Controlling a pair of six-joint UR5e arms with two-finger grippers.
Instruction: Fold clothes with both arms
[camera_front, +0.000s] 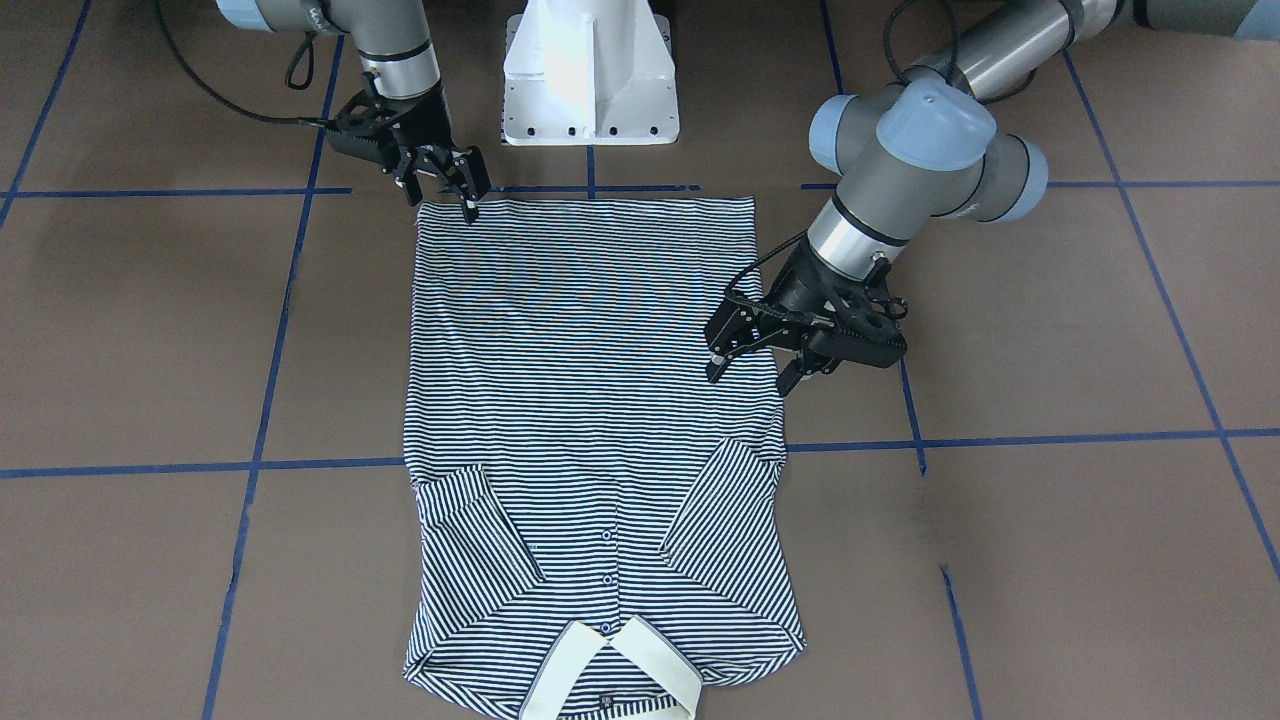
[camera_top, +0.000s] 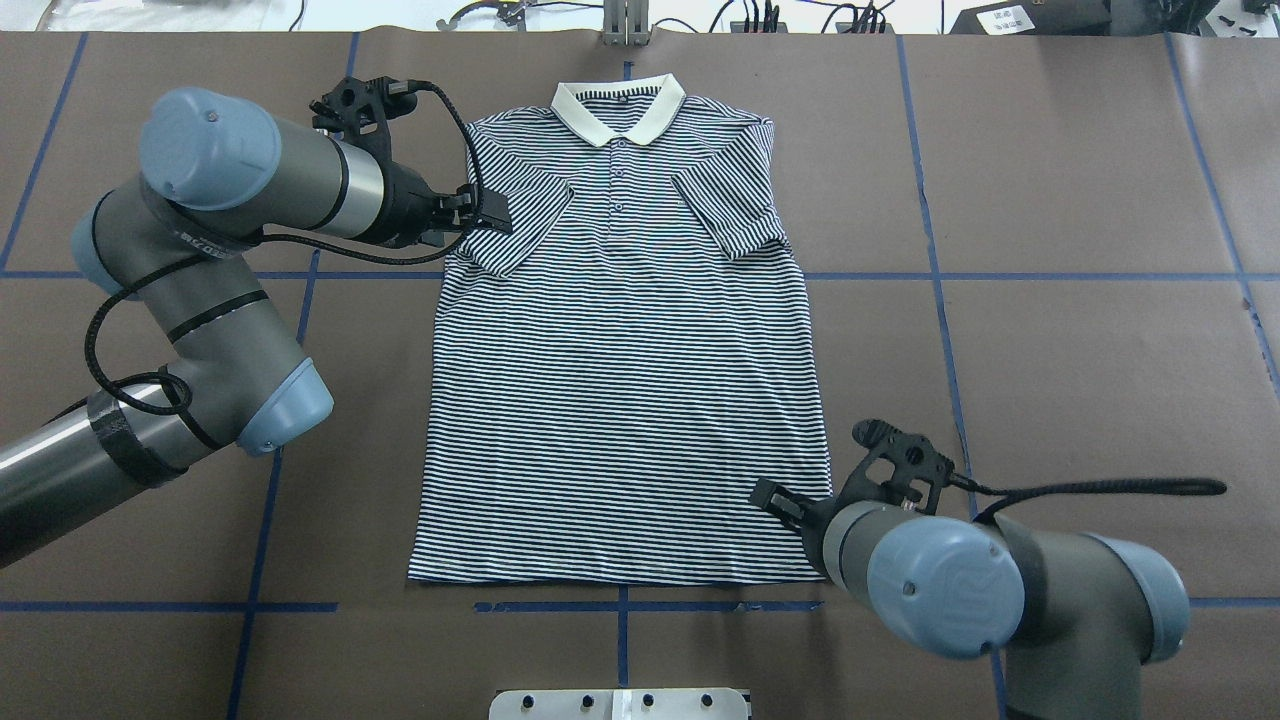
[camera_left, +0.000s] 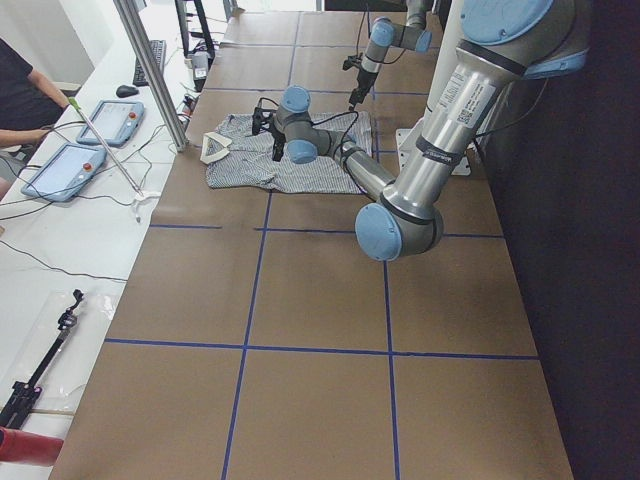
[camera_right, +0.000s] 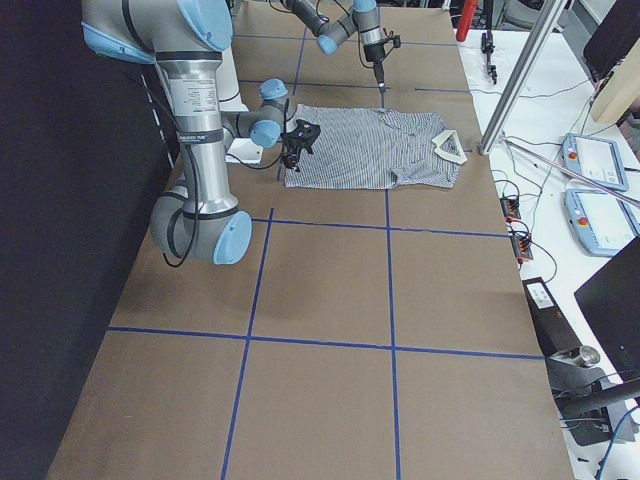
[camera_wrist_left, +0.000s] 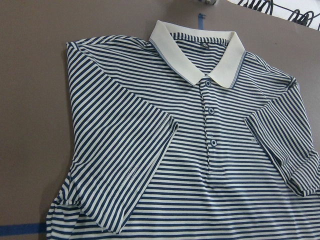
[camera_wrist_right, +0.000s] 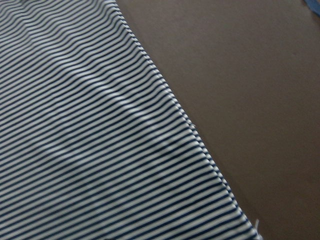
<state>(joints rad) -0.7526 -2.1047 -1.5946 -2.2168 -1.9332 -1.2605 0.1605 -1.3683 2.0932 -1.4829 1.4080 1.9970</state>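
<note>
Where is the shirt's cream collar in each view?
Front-facing: collar at bottom centre.
Overhead: collar at top centre.
Exterior left: collar upper left, at the left end of the shirt.
Exterior right: collar upper right, at its right end.
Left wrist: collar at top centre.
Right wrist: not in it.
Landmark: it is the shirt end farthest from the white base.

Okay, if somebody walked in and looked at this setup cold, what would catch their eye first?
The navy-and-white striped polo shirt lies flat on the brown table, with both sleeves folded in over the chest. Its cream collar is at the end farthest from the robot. The left pincer is open by the shirt's side edge near a sleeve, and the right pincer is open at a hem corner.
</note>
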